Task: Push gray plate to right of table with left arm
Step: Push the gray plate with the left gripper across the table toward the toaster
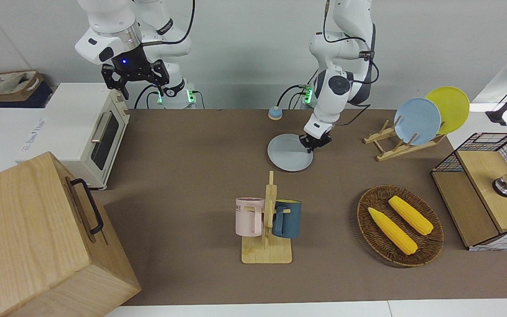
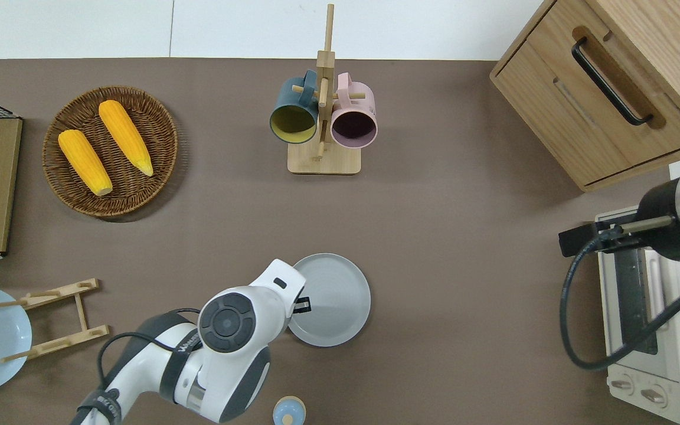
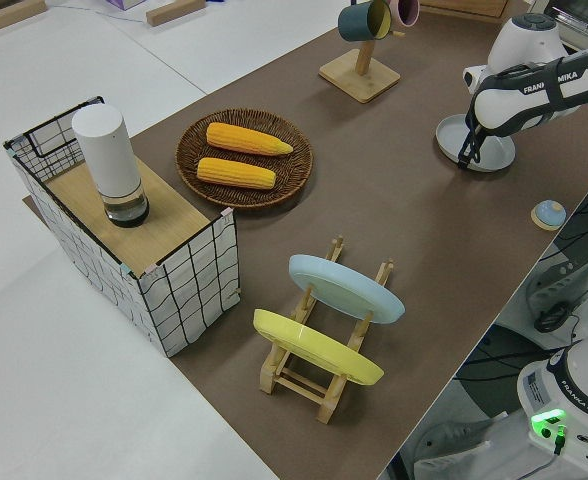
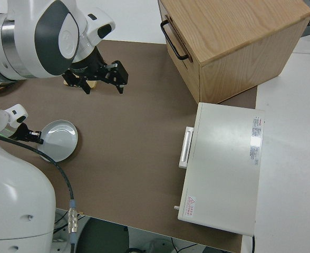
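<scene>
Overhead view: gray plate [image 2: 334, 295] flat, round, no long axis; left gripper [image 2: 301, 305] at its rim, finger state unclear.

The gray plate [image 2: 334, 298] lies flat on the table [image 2: 464, 236], about midway between the two ends and in the half nearer to the robots. The left tool [image 2: 300, 305] is down at the plate's rim on the left arm's side, apparently touching it. A mug rack [image 2: 323, 118] stands farther from the robots than the plate. A basket [image 2: 110, 150] holding two corn cobs [image 2: 104, 147] sits toward the left arm's end, with a plate rack [image 2: 51, 319] nearer to the robots. The right arm is parked.
</scene>
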Tool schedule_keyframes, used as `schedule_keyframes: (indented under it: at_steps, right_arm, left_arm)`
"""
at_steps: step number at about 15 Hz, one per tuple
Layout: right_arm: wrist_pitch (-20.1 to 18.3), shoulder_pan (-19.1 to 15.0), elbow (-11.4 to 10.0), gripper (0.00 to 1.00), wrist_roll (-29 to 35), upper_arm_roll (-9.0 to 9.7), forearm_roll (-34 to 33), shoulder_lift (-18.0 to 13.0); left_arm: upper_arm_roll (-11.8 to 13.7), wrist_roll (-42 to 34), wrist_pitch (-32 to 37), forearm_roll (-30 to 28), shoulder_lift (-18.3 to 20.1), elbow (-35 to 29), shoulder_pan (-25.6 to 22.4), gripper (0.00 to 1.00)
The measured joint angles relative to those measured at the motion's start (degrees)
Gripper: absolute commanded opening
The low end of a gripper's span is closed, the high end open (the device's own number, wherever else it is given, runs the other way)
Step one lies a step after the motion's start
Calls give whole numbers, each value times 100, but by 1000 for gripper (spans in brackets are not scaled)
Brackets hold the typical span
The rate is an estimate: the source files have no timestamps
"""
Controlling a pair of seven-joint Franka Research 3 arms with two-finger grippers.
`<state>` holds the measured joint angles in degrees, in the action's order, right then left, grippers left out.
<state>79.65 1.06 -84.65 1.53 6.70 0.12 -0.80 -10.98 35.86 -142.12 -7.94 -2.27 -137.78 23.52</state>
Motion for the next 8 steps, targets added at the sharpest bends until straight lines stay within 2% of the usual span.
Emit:
schedule_keyframes:
  at_steps: [8]
  right_arm:
    - [0, 0, 0, 983, 0, 0, 0, 0]
  left_arm:
    - [3, 1336, -18, 101, -896, 1097, 1000, 0]
